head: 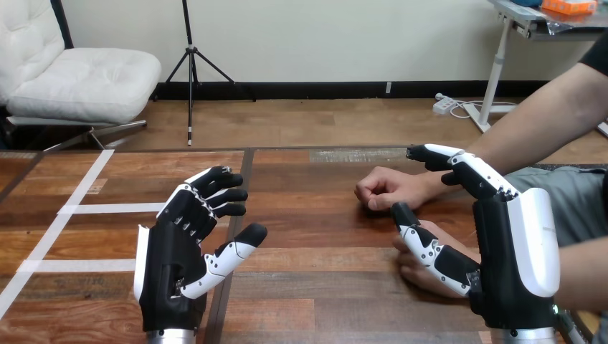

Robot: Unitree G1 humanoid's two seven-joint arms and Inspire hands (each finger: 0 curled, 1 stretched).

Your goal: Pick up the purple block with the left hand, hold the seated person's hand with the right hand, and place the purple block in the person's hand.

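Wood planks of the table [323, 301] run bare along the bottom edge between my two forearms.

Near, left: my left hand [172, 258] stands upright over the table with its palm turned toward the middle. Its fingers are relaxed and a little bent, its thumb stuck out to the right, and it grasps nothing. A dark seam [246, 172] in the tabletop passes just behind it.

Near, right: my right hand [513, 244] is also upright, white back facing me. It is released, with its fingers reaching up and left and its thumb angled up and left. The person's nearer hand [419, 276] lies low on the wood, just under and behind that thumb. I cannot tell whether the two touch; nothing of mine is curled round it.

Middle: a wide strip of open wood separates my two hands.

Farther: the person's other hand [383, 190] rests on the table as a loose fist, left of my right fingertips. Its forearm passes behind those fingertips.

Far left: white tape lines [107, 208] cross the planks, two of them running up to my left hand. The table's far edge runs straight across beyond the fist.
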